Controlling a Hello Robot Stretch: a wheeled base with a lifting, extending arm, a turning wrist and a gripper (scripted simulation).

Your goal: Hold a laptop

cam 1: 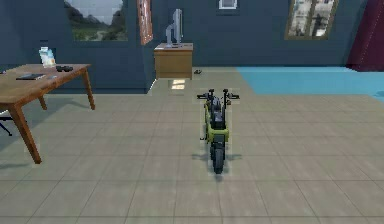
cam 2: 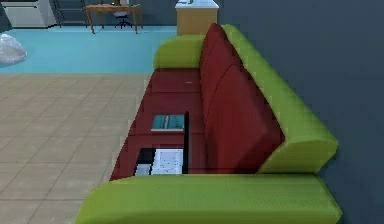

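- Sofa [cam 2: 262,110]: green arms and back, red seat and back cushions; runs up the arm side view along a dark wall.
- Table [cam 1: 45,82]: wooden, at the forward view's left, with small dark items and a pale upright thing on top.
- Motorbike [cam 1: 217,125]: green and black, upright on the tiled floor, mid-room in the forward view.
- Cabinet [cam 1: 173,60]: light wood, against the far blue wall.
- Television [cam 1: 176,28]: stands on the cabinet.
- Laptop [cam 2: 165,160]: lies on the sofa's red seat, on the nearer cushion, with a dark upright panel on its backrest side.
- Flat teal-faced thing [cam 2: 168,122]: on the next cushion, just beyond the laptop; kind cannot be told.
- Pincer: cannot tell its state.
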